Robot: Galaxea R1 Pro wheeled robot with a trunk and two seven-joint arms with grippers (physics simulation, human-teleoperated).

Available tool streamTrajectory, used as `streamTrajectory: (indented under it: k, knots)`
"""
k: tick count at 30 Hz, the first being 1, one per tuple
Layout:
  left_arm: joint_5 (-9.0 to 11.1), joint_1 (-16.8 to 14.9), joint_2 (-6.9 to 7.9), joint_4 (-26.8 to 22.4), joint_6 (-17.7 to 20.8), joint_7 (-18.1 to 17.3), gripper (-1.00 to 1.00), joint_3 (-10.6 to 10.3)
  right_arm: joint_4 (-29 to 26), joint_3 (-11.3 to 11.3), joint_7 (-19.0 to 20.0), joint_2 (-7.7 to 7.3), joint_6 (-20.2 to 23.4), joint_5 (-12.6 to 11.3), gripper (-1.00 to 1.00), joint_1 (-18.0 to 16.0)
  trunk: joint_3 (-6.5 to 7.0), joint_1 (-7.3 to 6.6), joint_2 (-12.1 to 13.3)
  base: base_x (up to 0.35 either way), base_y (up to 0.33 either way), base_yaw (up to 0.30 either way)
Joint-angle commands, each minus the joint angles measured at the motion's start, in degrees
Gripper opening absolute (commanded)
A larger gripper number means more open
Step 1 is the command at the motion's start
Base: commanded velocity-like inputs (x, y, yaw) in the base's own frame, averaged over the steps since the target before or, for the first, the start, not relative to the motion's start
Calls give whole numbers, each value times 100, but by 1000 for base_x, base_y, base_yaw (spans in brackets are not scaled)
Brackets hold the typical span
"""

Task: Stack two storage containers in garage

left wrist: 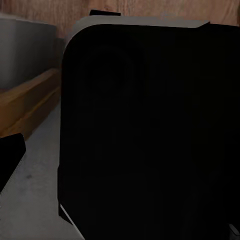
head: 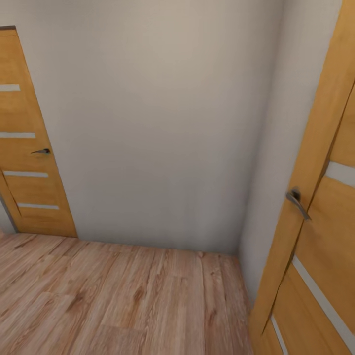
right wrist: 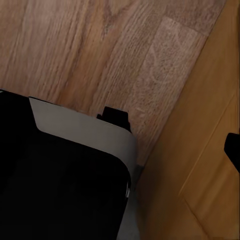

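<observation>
A: Item one, the grippers. What can be logged?

B: Little. In the left wrist view a black fingertip [left wrist: 10, 157] juts in at one edge, in front of a large black rounded body with a pale grey rim [left wrist: 145, 130], part of the robot itself. In the right wrist view a black fingertip [right wrist: 233, 150] shows at the edge against an orange wooden surface. Whether either gripper is spread or closed, I cannot tell; nothing is seen between the fingers.

A: Item two, around the robot body.

B: In the right wrist view, the same kind of black body with a grey rim [right wrist: 75, 175] sits over pale wood plank flooring [right wrist: 100, 50], close beside an orange wooden door panel [right wrist: 200, 175]. In the left wrist view, a strip of wood trim [left wrist: 30, 100] and a grey surface [left wrist: 35, 190].

A: Item three, the head view.

B: A plain off-white wall [head: 162, 123] straight ahead, meeting a second wall in a corner at the right. Near door [head: 320, 222], right, orange wood with pale inset strips and a grey lever handle [head: 297, 201]. Far door [head: 29, 158], left, same make, small dark handle [head: 42, 151]. Plank floor [head: 123, 296], boards running away towards the wall.

A: The storage containers, their long axis, their heading?

B: No entry possible; the frames give a hallway corner, so location and orientation cannot be told.
</observation>
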Motion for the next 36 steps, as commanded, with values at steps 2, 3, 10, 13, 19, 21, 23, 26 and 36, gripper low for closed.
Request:
streamTrajectory:
  k: [2, 3, 10, 13, 19, 21, 23, 26, 36]
  knots:
    - [59, -1, -1, -3, -2, -3, 100, -1, 18, 47, 3, 5, -34, -51, 100, -7, -6, 3, -3, 320, 0, 0]
    - [59, -1, -1, -3, -2, -2, 100, -1, 18, 47, 3, 5, -34, -51, 100, -7, -6, 3, -3, 320, 0, 0]
    - [59, -1, 4, -4, -2, -1, 100, -1, 19, 41, 3, 6, -43, -54, 100, -7, -6, 3, -3, 320, 0, 9]
    - [59, -1, 6, -3, -2, 1, 100, -1, 18, 39, 3, 1, -48, -55, 100, -7, -6, 3, -3, 320, 0, 147]
    - [61, -1, 6, -3, 3, 2, 100, -1, 18, 46, 3, -2, -45, -51, 100, -7, -6, 3, -3, 320, 0, 246]
    - [60, -1, 7, -3, 4, 2, 100, -1, 18, 47, 3, -3, -44, -51, 100, -7, -6, 3, -3, 320, 0, 264]
    - [62, -1, 7, -3, 2, 2, 100, -1, 18, 47, 3, -3, -43, -49, 100, -7, -6, 3, -3, 320, 0, 267]
    - [60, -1, 8, -3, 5, 2, 100, -1, 18, 47, 3, -3, -42, -44, 100, -7, -6, 3, -3, 320, 0, 268]
    - [61, -1, 8, -3, 3, 2, 100, -1, 18, 47, 3, -3, -42, -42, 100, -7, -6, 3, -3, 320, -2, 200]
